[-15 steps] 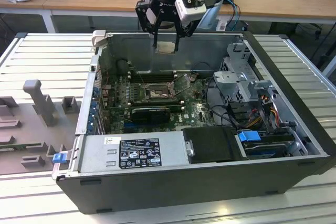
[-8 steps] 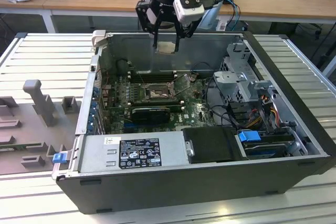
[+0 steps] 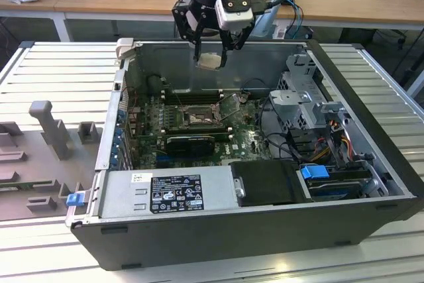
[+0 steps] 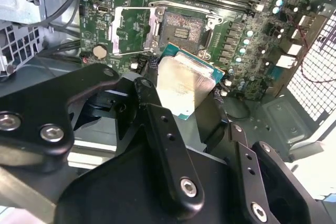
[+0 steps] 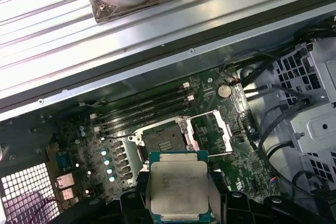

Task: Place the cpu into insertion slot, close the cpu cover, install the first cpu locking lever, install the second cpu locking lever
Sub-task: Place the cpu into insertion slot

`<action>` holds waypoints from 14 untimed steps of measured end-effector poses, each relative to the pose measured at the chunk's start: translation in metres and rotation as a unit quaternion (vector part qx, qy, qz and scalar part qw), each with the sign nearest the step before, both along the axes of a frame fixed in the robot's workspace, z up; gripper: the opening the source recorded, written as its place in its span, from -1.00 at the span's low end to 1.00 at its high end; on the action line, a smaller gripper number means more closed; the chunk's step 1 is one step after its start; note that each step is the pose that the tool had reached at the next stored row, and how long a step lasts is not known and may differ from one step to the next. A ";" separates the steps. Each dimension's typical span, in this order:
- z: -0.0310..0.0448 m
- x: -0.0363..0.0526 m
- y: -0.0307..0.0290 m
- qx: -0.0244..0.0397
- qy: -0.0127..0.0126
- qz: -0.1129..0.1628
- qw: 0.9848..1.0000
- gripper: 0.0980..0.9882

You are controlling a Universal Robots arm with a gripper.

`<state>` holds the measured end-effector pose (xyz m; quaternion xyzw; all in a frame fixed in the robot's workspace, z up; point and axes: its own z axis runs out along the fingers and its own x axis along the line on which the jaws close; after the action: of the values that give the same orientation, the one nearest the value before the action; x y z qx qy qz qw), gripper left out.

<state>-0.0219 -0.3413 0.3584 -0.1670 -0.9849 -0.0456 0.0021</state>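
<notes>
My gripper (image 3: 211, 55) hangs above the open computer case and is shut on the cpu (image 3: 209, 62), a flat square chip with a pale metal face. Both wrist views show the cpu (image 4: 184, 85) (image 5: 178, 187) held by its edges between the black fingers (image 4: 157, 124), well above the board. The insertion slot (image 3: 199, 118) (image 4: 184, 27) (image 5: 163, 142) lies bare on the green motherboard, below and a little ahead of the chip. The cpu cover (image 4: 134, 30) (image 5: 212, 129) is swung open and lies beside the socket.
Memory slots (image 3: 192, 95) run behind the socket and a long black card (image 3: 191, 142) lies in front of it. A power supply (image 3: 169, 193) fills the case's near side. A drive cage with cables (image 3: 305, 104) stands on the exterior view's right. Grey fixtures (image 3: 50, 127) sit outside the case.
</notes>
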 end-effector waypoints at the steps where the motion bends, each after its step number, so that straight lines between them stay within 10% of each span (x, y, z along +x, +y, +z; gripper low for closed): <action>1: -0.0002 0.0000 0.0000 0.000 0.000 -0.001 1.000 -0.03; 14: -0.0036 0.0000 -0.0001 0.000 0.000 -0.042 0.999 -0.03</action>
<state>-0.0219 -0.3414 0.3548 -0.2086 -0.9769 -0.0456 0.0001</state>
